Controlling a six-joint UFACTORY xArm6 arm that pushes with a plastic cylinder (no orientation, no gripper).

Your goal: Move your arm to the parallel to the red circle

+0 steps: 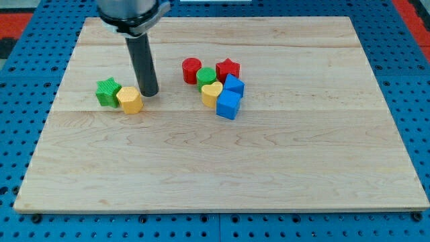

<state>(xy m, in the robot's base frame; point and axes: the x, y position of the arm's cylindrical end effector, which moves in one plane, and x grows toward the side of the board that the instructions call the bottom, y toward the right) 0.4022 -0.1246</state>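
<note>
The red circle block (191, 70) stands at the top left of a cluster near the board's middle top. My tip (149, 93) rests on the board well to its left and slightly lower in the view. The tip stands just right of a yellow hexagon block (130, 99), close to touching it. A green star block (107, 91) sits against the yellow hexagon's left side.
The cluster also holds a green circle block (206, 76), a red star block (228, 69), a yellow heart block (211, 94), a blue block (234, 86) and a blue cube (228, 105). The wooden board (222, 168) lies on a blue pegboard.
</note>
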